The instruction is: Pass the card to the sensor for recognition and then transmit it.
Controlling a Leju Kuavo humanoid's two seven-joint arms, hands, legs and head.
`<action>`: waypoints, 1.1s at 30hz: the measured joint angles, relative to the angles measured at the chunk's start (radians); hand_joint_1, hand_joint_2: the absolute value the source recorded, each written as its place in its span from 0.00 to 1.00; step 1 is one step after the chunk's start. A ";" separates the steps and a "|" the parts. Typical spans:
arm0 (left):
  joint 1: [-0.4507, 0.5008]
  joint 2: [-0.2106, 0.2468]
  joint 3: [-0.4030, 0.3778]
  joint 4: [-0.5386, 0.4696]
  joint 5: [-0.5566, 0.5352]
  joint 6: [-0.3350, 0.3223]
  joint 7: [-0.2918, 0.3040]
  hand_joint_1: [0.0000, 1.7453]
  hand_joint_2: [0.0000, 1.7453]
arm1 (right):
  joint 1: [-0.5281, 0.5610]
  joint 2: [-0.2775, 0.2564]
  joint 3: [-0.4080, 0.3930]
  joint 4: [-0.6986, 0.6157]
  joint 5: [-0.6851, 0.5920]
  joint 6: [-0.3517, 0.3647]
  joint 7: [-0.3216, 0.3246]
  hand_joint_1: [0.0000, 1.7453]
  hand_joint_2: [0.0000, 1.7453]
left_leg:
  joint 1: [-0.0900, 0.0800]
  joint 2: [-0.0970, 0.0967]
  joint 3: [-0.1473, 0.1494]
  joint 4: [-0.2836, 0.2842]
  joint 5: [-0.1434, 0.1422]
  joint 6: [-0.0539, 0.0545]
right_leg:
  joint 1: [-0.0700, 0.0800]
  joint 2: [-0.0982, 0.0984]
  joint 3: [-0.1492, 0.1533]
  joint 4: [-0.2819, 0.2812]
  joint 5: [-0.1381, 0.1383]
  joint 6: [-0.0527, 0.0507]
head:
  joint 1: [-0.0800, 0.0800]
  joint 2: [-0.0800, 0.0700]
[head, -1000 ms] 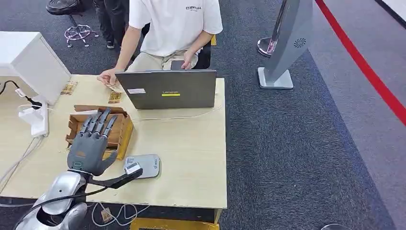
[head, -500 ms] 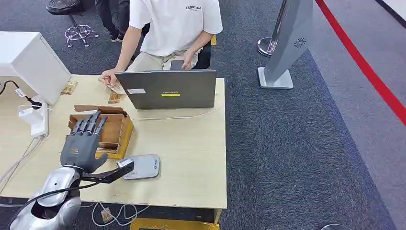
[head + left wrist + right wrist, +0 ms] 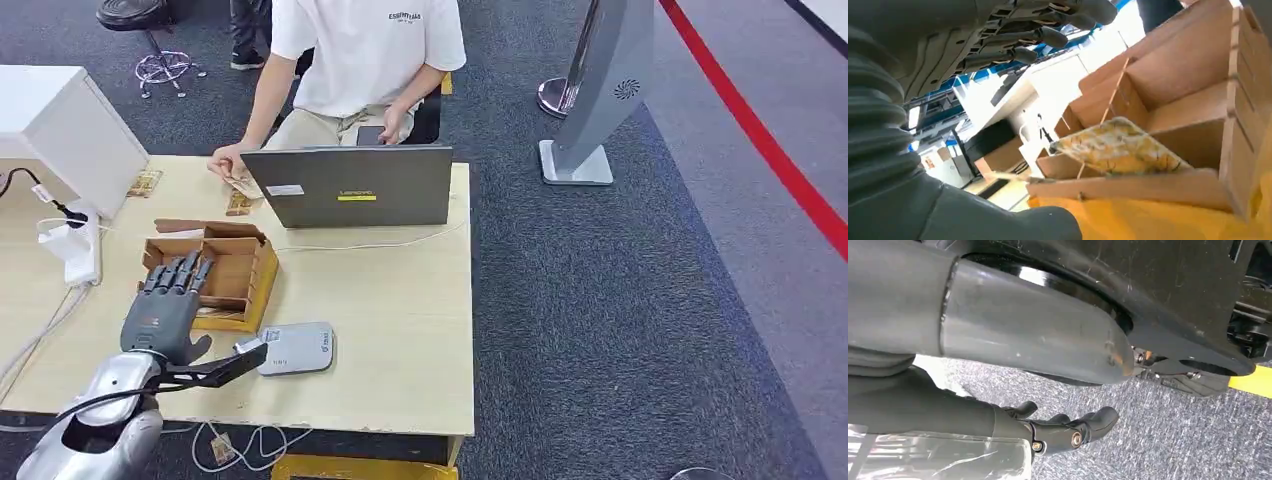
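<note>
My left hand [image 3: 165, 308] hovers with its fingers apart over the near left corner of the partitioned cardboard box [image 3: 243, 268] and holds nothing. In the left wrist view its fingers [image 3: 1038, 37] stretch above the box [image 3: 1198, 90]. There a yellowish patterned card [image 3: 1115, 149] lies tilted on a divider in a near compartment. The flat grey sensor [image 3: 297, 348] lies on the table to the right of the hand, apart from it. My right hand [image 3: 1068, 432] hangs beside my body over the carpet, fingers loosely extended and empty.
A person [image 3: 355, 60] sits behind an open laptop [image 3: 350, 187] at the far side of the wooden table [image 3: 400, 330]. Two more cards [image 3: 145, 183] [image 3: 238, 204] lie near the person's hand. A white box [image 3: 60, 120] and a power strip [image 3: 80, 250] are at the left.
My left hand has drawn back toward me and lower, from over the box's middle to its near left corner. The sensor and the box have stayed put.
</note>
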 joint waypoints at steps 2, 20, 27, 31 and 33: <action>0.003 0.000 0.000 0.004 0.000 -0.001 0.000 0.00 1.00 | 0.000 0.000 0.000 0.000 0.000 0.001 0.000 0.00 0.00 | 0.000 0.000 0.000 0.000 0.000 0.000 | 0.000 0.000 0.000 0.000 0.000 0.000 | 0.000 0.000; 0.000 -0.021 0.000 0.010 -0.036 0.031 0.003 0.00 1.00 | -0.001 0.000 0.001 0.000 0.006 0.004 0.000 0.00 0.00 | 0.000 0.000 0.000 0.000 0.000 0.000 | 0.000 0.000 0.000 0.000 0.000 0.000 | 0.000 0.000; -0.028 -0.029 0.000 0.044 -0.041 0.031 0.003 0.00 1.00 | -0.002 0.000 0.002 0.000 0.013 0.004 -0.003 0.00 0.00 | 0.000 0.000 0.000 0.000 0.000 0.000 | 0.000 0.000 0.000 0.000 0.000 0.000 | 0.000 0.000; -0.029 -0.035 0.000 0.063 -0.042 0.031 0.003 1.00 1.00 | -0.002 0.000 0.004 0.000 0.015 0.004 -0.003 0.00 0.00 | 0.000 0.000 0.000 0.000 0.000 0.000 | 0.000 0.000 0.000 0.000 0.000 0.000 | 0.000 0.000; -0.029 -0.035 0.000 0.074 -0.042 0.031 0.003 1.00 1.00 | -0.003 0.000 0.005 0.000 0.016 0.005 -0.003 0.00 0.00 | 0.000 0.000 0.000 0.000 0.000 0.000 | 0.000 0.000 0.000 0.000 0.000 0.000 | 0.000 0.000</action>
